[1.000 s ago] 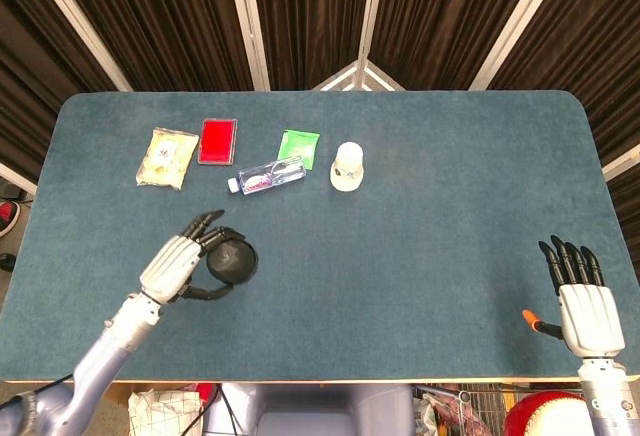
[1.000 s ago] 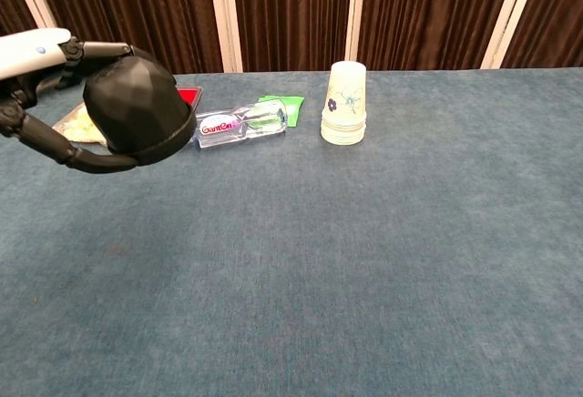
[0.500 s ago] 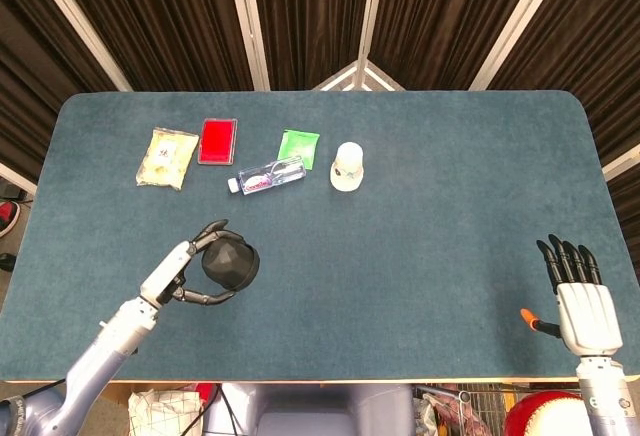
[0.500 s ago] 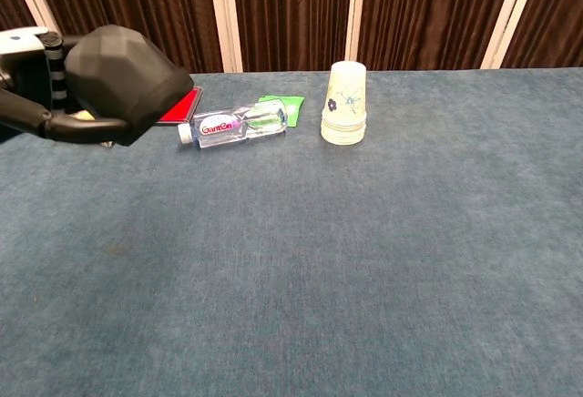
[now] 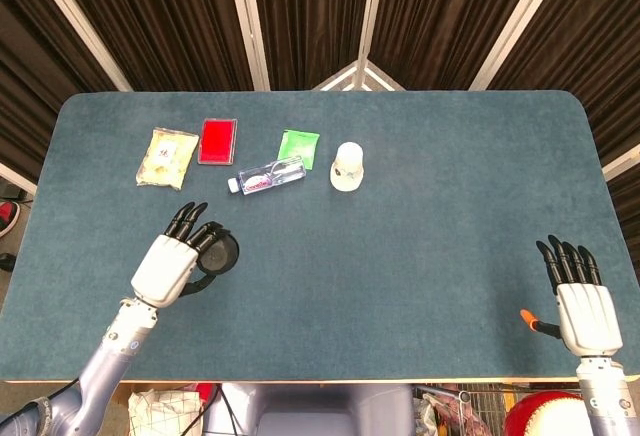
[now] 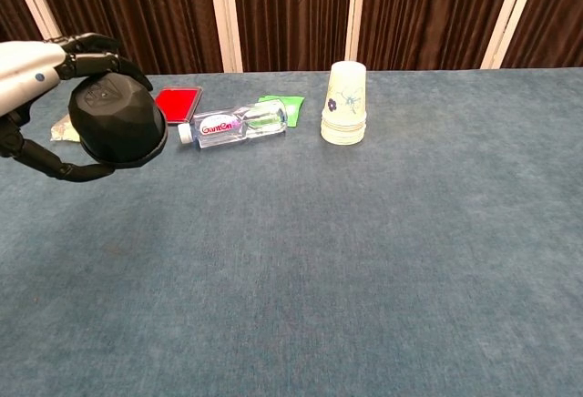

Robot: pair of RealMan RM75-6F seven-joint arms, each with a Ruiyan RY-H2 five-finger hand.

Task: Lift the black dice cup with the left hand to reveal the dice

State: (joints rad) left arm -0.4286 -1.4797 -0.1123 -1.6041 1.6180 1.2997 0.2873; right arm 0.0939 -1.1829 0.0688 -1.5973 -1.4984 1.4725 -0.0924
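My left hand (image 5: 168, 265) grips the black dice cup (image 5: 220, 252) at the front left of the table, fingers curled over its top and side. In the chest view the faceted cup (image 6: 117, 122) is mouth down and slightly tilted in the left hand (image 6: 38, 66), its rim well above the cloth. No dice show in either view. My right hand (image 5: 583, 301) is raised and open by the front right edge, holding nothing.
Along the far left of the blue table (image 5: 430, 226) lie a yellow packet (image 5: 167, 157), a red card (image 5: 217, 140), a green packet (image 5: 298, 148) and a water bottle (image 5: 267, 175) on its side. A stack of paper cups (image 5: 347, 166) stands beside them.
The left hand has turned the cup back from a sideways tilt to nearly upright and brought it lower and slightly left. The right hand has not moved.
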